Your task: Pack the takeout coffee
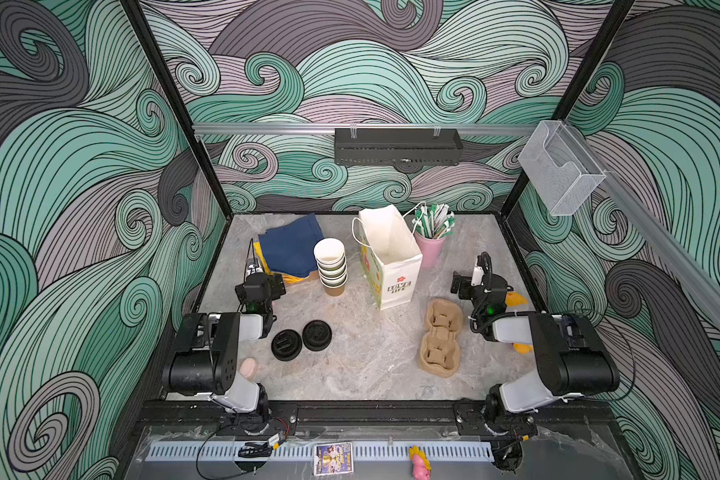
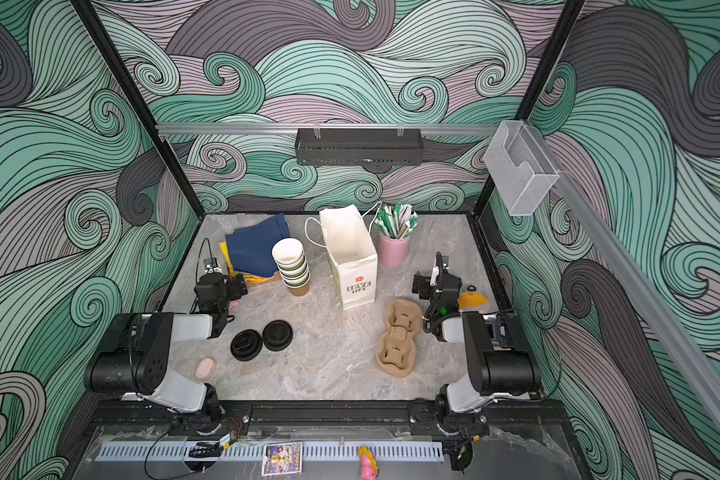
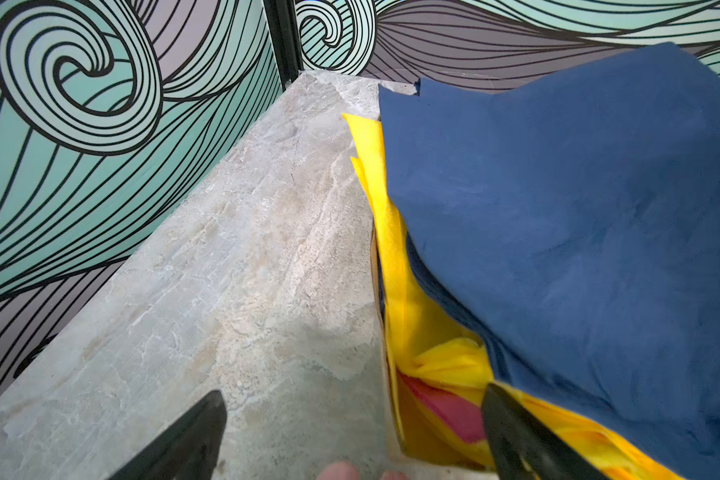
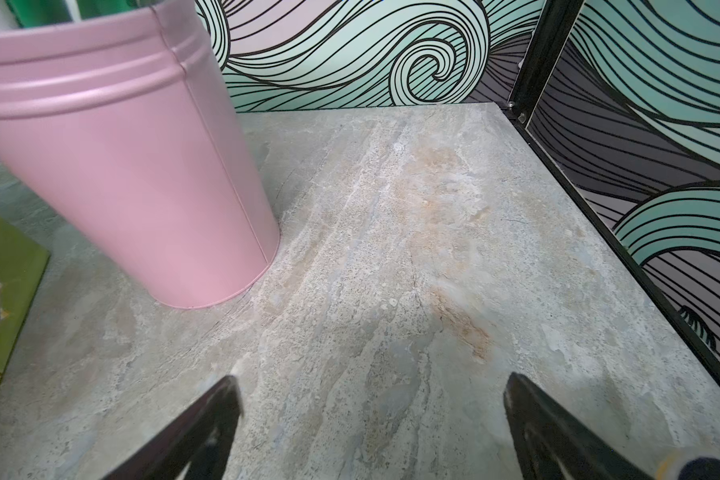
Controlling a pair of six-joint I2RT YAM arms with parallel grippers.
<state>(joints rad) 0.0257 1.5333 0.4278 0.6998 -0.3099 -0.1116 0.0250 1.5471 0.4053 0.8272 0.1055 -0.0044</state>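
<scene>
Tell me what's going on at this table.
Nothing is packed yet. The left gripper hangs open beside a pile of blue and yellow napkins. The right gripper is open over bare table near the pink cup of straws. Neither holds anything. The paper cups sit nested in one stack, and the two black lids lie separately on the table. The cup carrier is empty, and the paper bag stands open with nothing visible inside.
</scene>
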